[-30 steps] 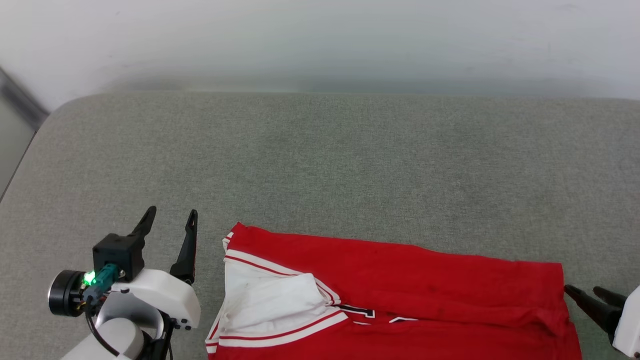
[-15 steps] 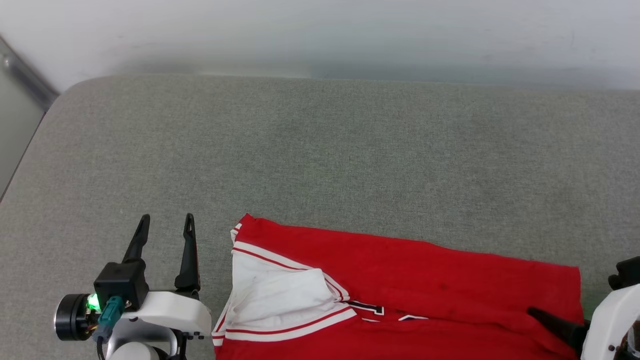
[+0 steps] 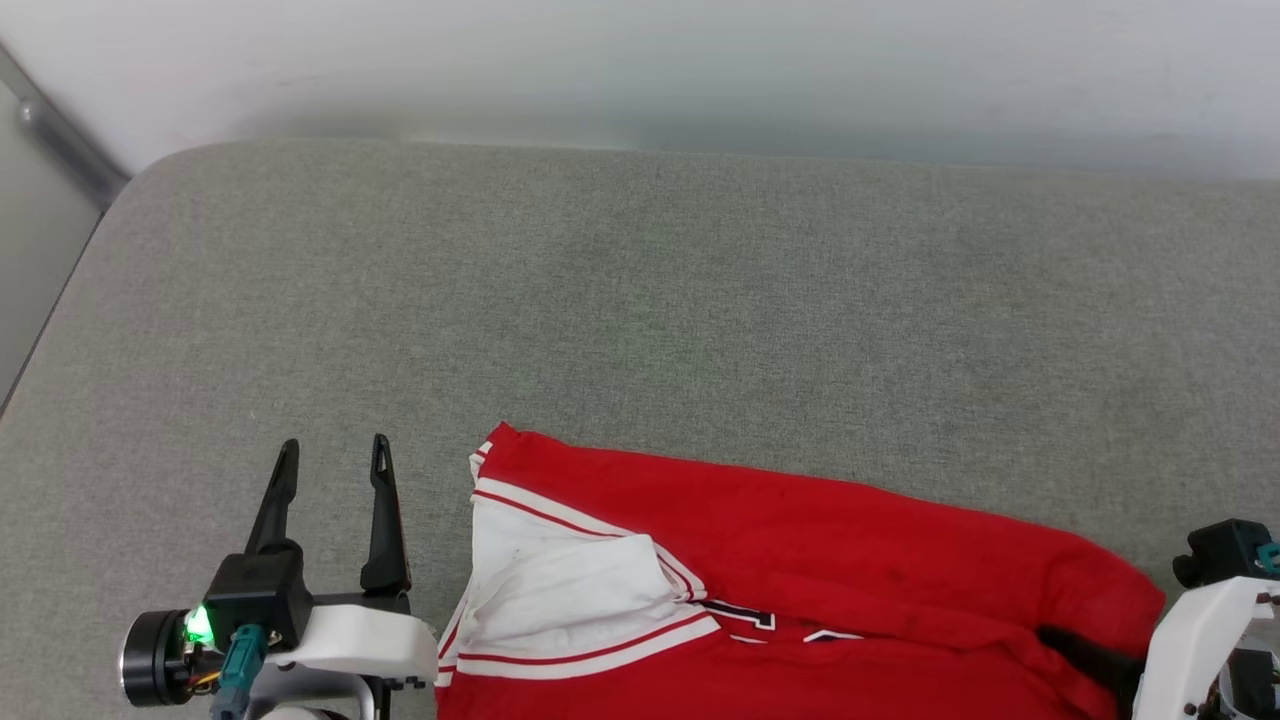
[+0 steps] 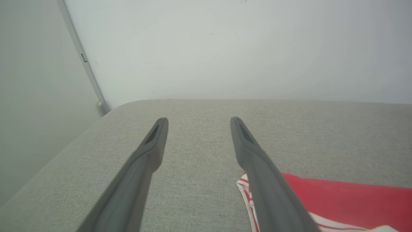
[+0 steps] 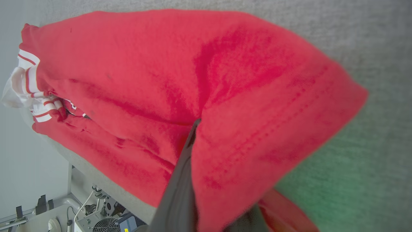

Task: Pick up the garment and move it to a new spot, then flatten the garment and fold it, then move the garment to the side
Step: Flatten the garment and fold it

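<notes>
Head view: a grey padded surface (image 3: pixel 640 300) meets a white wall (image 3: pixel 700 60); the garment (image 3: pixel 800 540) lies on its near side. Left wrist view: the left gripper (image 4: pixel 198 120) hangs wide and empty beside the striped end. Right wrist view: the right gripper (image 5: pixel 194 129) pinches red cloth.

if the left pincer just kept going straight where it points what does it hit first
Nothing close: the open left pincer points across bare grey cushion, the red jersey off to its right. Straight on it would probably graze the cushion or reach the white wall behind; depth is unclear.
</notes>
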